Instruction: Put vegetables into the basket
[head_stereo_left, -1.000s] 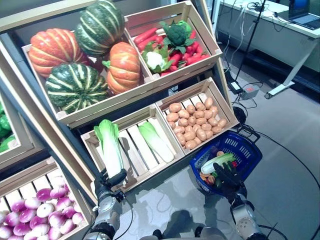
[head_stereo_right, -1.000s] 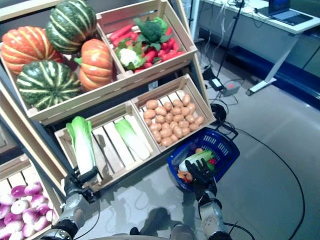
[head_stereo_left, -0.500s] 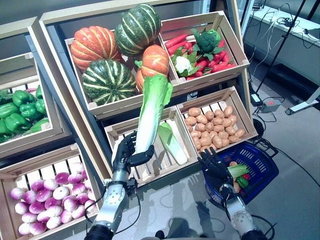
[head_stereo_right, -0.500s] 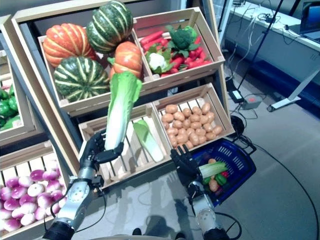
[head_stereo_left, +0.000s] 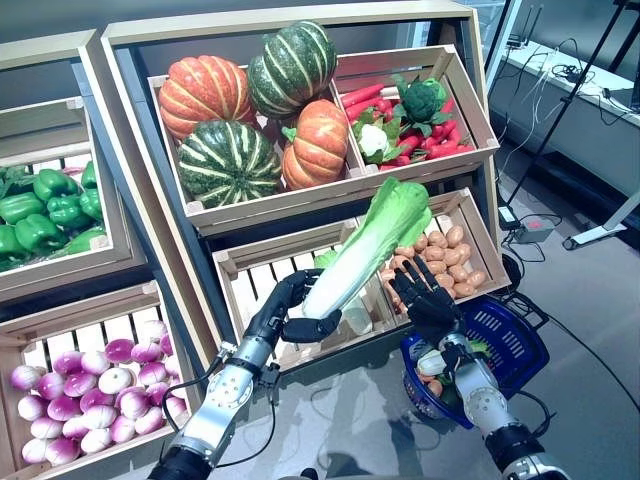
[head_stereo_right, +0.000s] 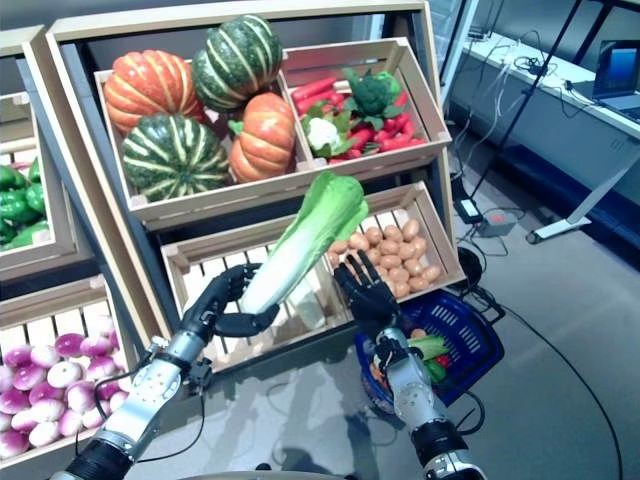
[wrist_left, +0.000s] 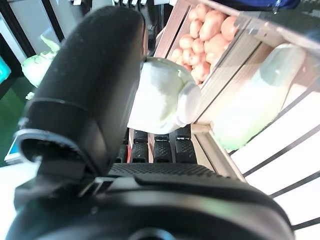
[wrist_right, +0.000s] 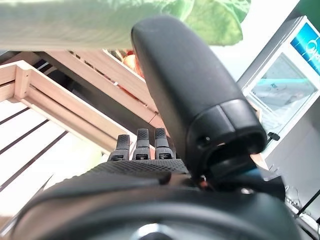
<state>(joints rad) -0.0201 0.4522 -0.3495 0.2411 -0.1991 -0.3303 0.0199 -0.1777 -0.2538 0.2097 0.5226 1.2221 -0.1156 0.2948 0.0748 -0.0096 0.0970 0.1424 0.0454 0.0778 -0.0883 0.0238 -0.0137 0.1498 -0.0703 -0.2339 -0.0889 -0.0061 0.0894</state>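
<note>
My left hand (head_stereo_left: 285, 312) is shut on the white stem of a long napa cabbage (head_stereo_left: 368, 245), which tilts up and to the right in front of the lower crates. Its pale stem end (wrist_left: 162, 95) shows past the thumb in the left wrist view. My right hand (head_stereo_left: 424, 293) is open with fingers spread, raised just right of the cabbage and apart from it; the green leaf (wrist_right: 150, 15) shows in the right wrist view. The blue basket (head_stereo_left: 520, 340) stands on the floor at lower right, holding several vegetables. A second cabbage (wrist_left: 260, 95) lies in the slatted crate (head_stereo_left: 255, 285).
Wooden crates hold pumpkins (head_stereo_left: 255, 115), carrots and broccoli (head_stereo_left: 410, 110), potatoes (head_stereo_left: 450, 255), green peppers (head_stereo_left: 50, 205) and purple onions (head_stereo_left: 80, 395). A desk with cables stands at the far right (head_stereo_left: 590, 90).
The left hand has swung the cabbage right and tilted it toward the right hand. The right hand has risen from the basket. The camera has shifted a little.
</note>
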